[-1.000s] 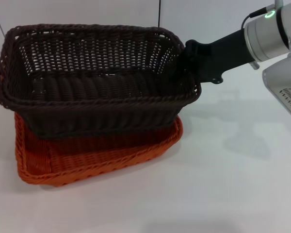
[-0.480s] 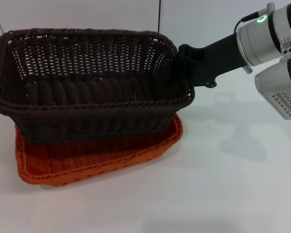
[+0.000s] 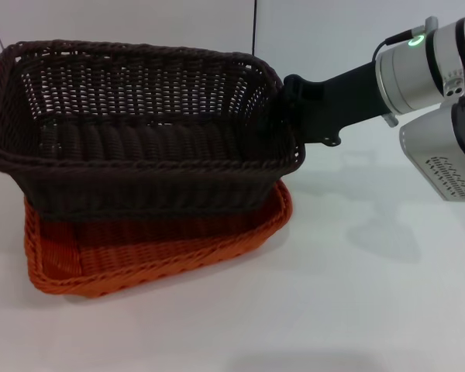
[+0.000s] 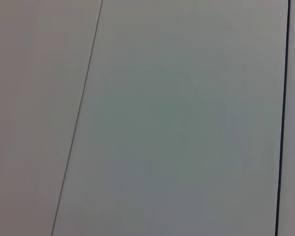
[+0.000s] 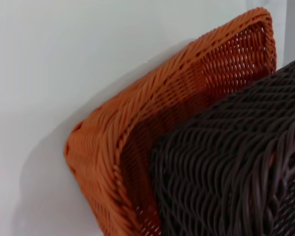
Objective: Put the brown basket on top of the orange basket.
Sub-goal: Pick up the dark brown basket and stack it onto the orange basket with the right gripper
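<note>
The brown basket [image 3: 139, 167] hangs level over the orange basket [image 3: 163, 248], its bottom down inside the orange rim and shifted toward the far left. My right gripper [image 3: 288, 110] is shut on the brown basket's right end rim and carries it. The orange basket sits on the white table, with its front and right rim showing below the brown one. The right wrist view shows the orange basket's corner [image 5: 137, 113] with the brown basket's wall [image 5: 236, 162] just inside it. My left gripper is out of view.
The white table [image 3: 356, 294] stretches in front of and to the right of the baskets. A white wall with a dark vertical seam [image 3: 255, 23] stands behind. The left wrist view shows only pale panels [image 4: 177, 123].
My right arm has carried the brown basket a little to the left. The basket has levelled out and sunk slightly toward the orange basket, which has not moved.
</note>
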